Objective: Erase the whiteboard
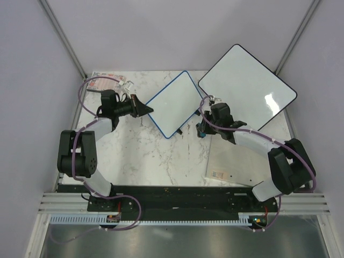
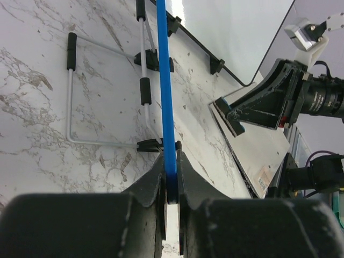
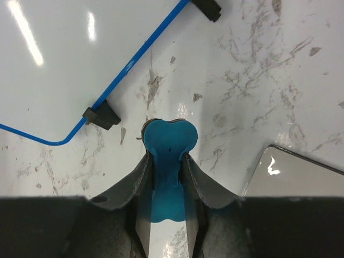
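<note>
The blue-framed whiteboard (image 1: 173, 104) stands at the table's back middle, and its face shows white with no marks I can make out. My left gripper (image 1: 148, 110) is shut on its left edge. In the left wrist view the blue frame (image 2: 165, 97) runs edge-on between the jaws of that gripper (image 2: 171, 177). My right gripper (image 1: 201, 131) is opening around a blue eraser (image 3: 169, 144). It hangs just off the board's lower right corner (image 3: 64, 54), near a black foot (image 3: 101, 116), and does not touch the board.
A larger black-framed blank whiteboard (image 1: 247, 86) leans at the back right. A beige sheet with a barcode label (image 1: 236, 161) lies under the right arm. A packet (image 1: 107, 81) lies at the back left. A wire stand (image 2: 107, 91) rests beside the blue frame.
</note>
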Controlling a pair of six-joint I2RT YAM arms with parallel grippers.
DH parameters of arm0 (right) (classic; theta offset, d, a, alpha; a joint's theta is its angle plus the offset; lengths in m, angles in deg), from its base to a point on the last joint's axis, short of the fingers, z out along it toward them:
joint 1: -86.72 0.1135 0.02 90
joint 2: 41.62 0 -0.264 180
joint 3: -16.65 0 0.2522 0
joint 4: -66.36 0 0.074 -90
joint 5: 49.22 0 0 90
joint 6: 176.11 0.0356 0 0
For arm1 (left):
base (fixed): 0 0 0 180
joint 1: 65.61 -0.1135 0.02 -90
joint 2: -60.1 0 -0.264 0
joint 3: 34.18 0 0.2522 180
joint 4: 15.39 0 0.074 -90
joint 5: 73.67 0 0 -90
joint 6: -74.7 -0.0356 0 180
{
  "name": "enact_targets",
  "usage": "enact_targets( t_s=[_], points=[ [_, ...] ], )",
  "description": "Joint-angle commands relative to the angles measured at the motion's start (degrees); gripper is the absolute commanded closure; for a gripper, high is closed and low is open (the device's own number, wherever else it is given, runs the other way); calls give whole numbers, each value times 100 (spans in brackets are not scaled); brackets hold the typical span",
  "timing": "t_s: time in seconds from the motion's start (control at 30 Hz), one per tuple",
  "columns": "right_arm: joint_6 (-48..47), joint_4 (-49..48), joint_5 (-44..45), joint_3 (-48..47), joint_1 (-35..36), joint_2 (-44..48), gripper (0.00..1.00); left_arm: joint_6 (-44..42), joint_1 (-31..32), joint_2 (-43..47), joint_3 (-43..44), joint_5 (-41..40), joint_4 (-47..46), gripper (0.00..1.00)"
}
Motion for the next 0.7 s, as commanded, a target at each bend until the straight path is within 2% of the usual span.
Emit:
enact_targets(
  t_s=[0.0, 0.07, 0.1, 0.13, 0.23, 0.37, 0.57, 0.63, 0.67],
  points=[
    [41, 3, -263, -23, 180, -237, 60, -233, 75, 384, 99, -106, 265, 90],
    [32, -14, -228, -31, 233, -308, 52, -295, 75, 427, 99, -141, 293, 88],
    [50, -23, -193, -40, 250, -317, 44, -295, 75, 428, 99, -167, 301, 83],
    [50, -23, -167, -49, 268, -325, 41, -295, 75, 436, 108, -168, 302, 82],
    [59, -32, -122, -84, 286, -343, 41, -312, 75, 463, 108, -168, 328, 73],
    [59, -58, 158, -137, 277, -396, 36, -365, 67, 498, 108, -203, 380, 69],
    [-187, -234, 817, -462, 198, -843, 38, -558, 67, 586, 82, -396, 626, 61],
    [-257, -313, 1063, -602, 180, -967, 41, -602, 75, 603, 73, -422, 688, 50],
    [-327, -348, 1116, -638, 180, -1072, 42, -602, 67, 656, 64, -440, 697, 37]
  ],
)
